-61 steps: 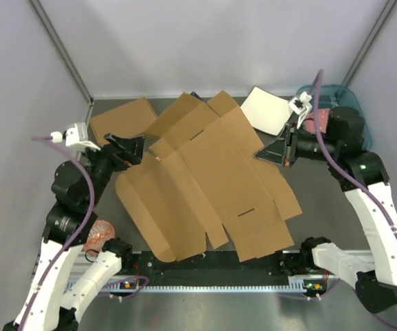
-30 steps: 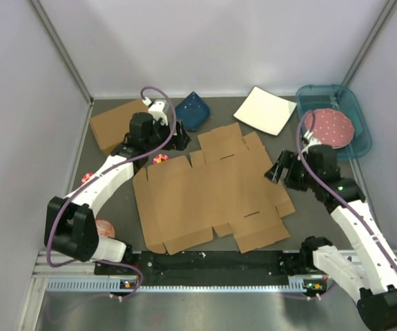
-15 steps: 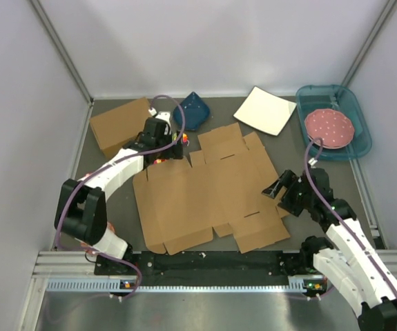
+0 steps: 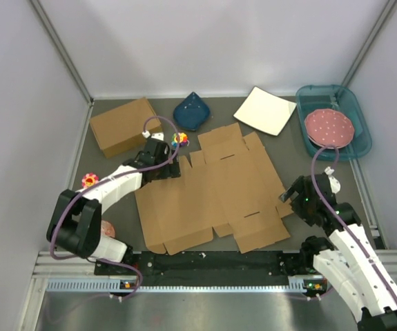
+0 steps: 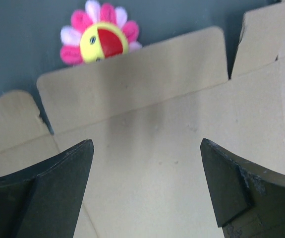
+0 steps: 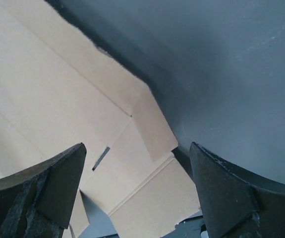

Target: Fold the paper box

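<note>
Both grippers are spread wide and hold nothing: the left gripper [image 4: 169, 167] hangs over the far-left flap of the paper box [image 4: 212, 193], the right gripper [image 4: 292, 196] at its right edge. The paper box lies flat and unfolded between them. Around it are one blocky box [image 4: 122, 125], one blue dish [image 4: 191, 110], one white plate [image 4: 265, 110], one tray [image 4: 357, 146] holding one pink plate [image 4: 329, 127], and two flower toys [image 4: 179, 139] [image 4: 90, 181].

The dark grey worktop [image 4: 308, 155] carries the paper box [image 4: 212, 189], lying flat and unfolded in the middle. Along the far side sit a deeper cardboard box [image 4: 122, 126], a blue dish [image 4: 191, 112], a white plate [image 4: 265, 110] and a teal tray [image 4: 350, 96]. A flower toy [image 4: 179, 140] lies just beside the cut-out's far left edge. What is perhaps a second flower [image 4: 90, 181] lies at the left.
</note>
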Motion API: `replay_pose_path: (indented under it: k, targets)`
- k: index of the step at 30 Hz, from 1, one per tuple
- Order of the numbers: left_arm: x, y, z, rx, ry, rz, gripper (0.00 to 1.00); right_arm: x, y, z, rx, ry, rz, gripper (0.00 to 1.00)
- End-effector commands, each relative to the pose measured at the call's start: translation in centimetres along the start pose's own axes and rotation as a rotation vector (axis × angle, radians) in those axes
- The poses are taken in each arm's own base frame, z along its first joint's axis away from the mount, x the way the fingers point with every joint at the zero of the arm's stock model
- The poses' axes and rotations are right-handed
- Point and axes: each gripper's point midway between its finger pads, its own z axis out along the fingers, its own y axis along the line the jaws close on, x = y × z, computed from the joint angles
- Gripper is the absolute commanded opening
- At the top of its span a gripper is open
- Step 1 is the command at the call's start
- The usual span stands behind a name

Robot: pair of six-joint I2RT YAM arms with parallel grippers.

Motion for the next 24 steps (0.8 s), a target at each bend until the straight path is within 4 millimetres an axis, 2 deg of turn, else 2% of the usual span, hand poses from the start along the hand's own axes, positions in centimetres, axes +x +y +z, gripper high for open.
replay_pose_path:
  k: [1, 5, 6, 8, 9, 11, 14, 15, 18, 21, 24]
  targets:
    - [0.7, 0.4, -1.0, -0.001, -0.036, -0.083, 0.94, 0.2, -1.4, 1.3, 0.081, -0.016, 0.055, 0.87]
    - [1.2, 0.5, -2.0, 0.016, -0.051, -0.111, 0.93, 0.6, -0.6, 3.2, 0.043, -0.009, 0.071, 0.87]
    - [1.3, 0.5, -2.2, 0.020, -0.051, -0.116, 0.93, 0.2, 0.6, 3.7, -0.005, -0.023, 0.080, 0.87]
    - [1.1, 0.3, -2.9, 0.036, -0.068, -0.125, 0.93, 0.4, 1.0, 4.4, -0.027, -0.021, 0.083, 0.85]
    - [1.1, 0.3, -3.2, 0.044, -0.070, -0.127, 0.93, 0.0, 1.7, 4.6, -0.057, -0.029, 0.080, 0.82]
    - [0.9, 0.3, -3.9, 0.052, -0.082, -0.128, 0.93, 0.2, 1.9, 5.1, -0.063, -0.019, 0.058, 0.77]
    - [0.4, 0.0, -4.8, 0.072, -0.101, -0.129, 0.92, 0.1, 2.4, 5.7, -0.089, -0.029, 0.036, 0.67]
    - [0.4, -0.1, -5.0, 0.080, -0.102, -0.131, 0.92, 0.1, 2.5, 5.8, -0.101, -0.034, 0.031, 0.60]
    - [-0.1, -0.5, -5.7, 0.103, -0.114, -0.131, 0.92, -0.1, 3.3, 6.4, -0.173, -0.067, 0.024, 0.53]
    - [-0.5, -0.8, -6.4, 0.122, -0.128, -0.130, 0.91, 0.5, 4.1, 7.1, -0.237, -0.057, 0.012, 0.53]
    - [-0.8, -0.9, -7.1, 0.131, -0.136, -0.123, 0.91, 1.0, 4.0, 8.0, -0.224, -0.030, -0.007, 0.50]
